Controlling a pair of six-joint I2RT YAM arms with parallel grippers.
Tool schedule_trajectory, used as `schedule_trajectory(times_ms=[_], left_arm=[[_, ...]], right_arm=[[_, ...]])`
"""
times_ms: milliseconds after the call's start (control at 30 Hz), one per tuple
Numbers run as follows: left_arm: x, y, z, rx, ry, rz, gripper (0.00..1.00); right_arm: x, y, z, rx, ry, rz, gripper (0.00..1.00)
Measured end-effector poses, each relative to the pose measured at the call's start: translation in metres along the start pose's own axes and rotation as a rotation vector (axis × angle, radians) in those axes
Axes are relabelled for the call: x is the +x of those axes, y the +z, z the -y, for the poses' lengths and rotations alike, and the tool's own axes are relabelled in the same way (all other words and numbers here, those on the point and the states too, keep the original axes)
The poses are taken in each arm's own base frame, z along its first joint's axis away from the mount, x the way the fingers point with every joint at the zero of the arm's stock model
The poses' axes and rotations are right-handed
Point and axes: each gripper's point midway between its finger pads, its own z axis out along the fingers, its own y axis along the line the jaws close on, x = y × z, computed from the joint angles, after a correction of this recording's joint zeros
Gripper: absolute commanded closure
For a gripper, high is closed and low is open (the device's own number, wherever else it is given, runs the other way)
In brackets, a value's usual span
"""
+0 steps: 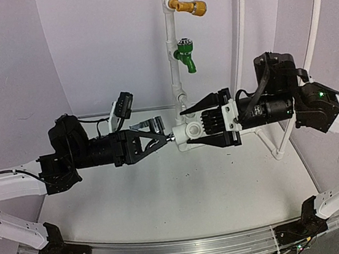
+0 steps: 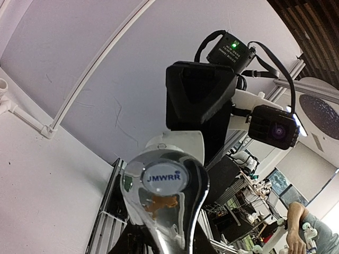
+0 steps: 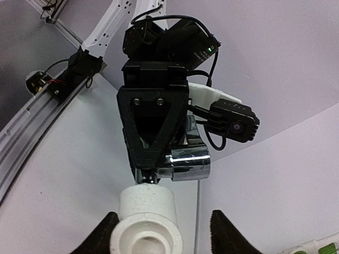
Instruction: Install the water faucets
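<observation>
My left gripper (image 1: 163, 137) is clamped on the tap (image 1: 151, 125) and holds it level above the table (image 1: 165, 195), threaded end pointing right. That end meets the socket of the fitting (image 1: 185, 132). I cannot tell whether it only touches or has entered. I judge the joining has barely started, which is where it can go wrong.

The first risk is cross-threading. If the tap's axis is a little off the socket's, turning will chew the plastic or jam the thread.

The second is slip. The tap is polished metal, so under torque it may twist inside my fingers rather than in the socket.

The third is on the right. My right gripper (image 1: 195, 125) straddles the fitting, but its wrist view shows a gap between the fitting and one finger (image 3: 225, 233). I cannot tell whether that grip is tight. If it is loose, the fitting will spin with the tap, or be pushed out and fall.

The pipe (image 1: 172, 40) stands just behind the fitting, so a sideways shove could knock against it.
</observation>
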Motion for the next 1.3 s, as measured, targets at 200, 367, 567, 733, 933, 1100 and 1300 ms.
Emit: schedule_trajectory(times_ms=[200, 367, 567, 733, 933, 1100, 1300], left_arm=[[-0.004, 0.001, 0.006, 0.011, 0.067, -0.01, 1.0], [-0.007, -0.002, 0.008, 0.004, 0.176, -0.023, 1.0], [-0.003, -0.007, 0.015, -0.015, 0.361, -0.078, 1.0], [0.009, -0.014, 0.018, -0.073, 0.552, -0.119, 1.0], [0.011, -0.014, 0.01, -0.216, 0.776, -0.175, 1.0], [0.02, -0.015, 0.003, -0.26, 0.875, -0.227, 1.0], [0.028, -0.016, 0.003, -0.258, 0.909, -0.26, 1.0]], right_arm=[[-0.003, 0.004, -0.003, -0.015, 0.075, 0.005, 0.67], [-0.006, 0.008, 0.001, -0.034, 0.233, 0.003, 0.78], [-0.011, 0.012, -0.003, -0.077, 0.43, 0.023, 0.85], [-0.01, 0.02, -0.009, -0.178, 0.651, 0.035, 0.85], [0.008, 0.026, -0.007, -0.38, 1.025, 0.05, 0.86], [0.018, 0.03, -0.017, -0.506, 1.248, 0.043, 0.77], [0.022, 0.032, -0.026, -0.607, 1.412, 0.034, 0.45]])
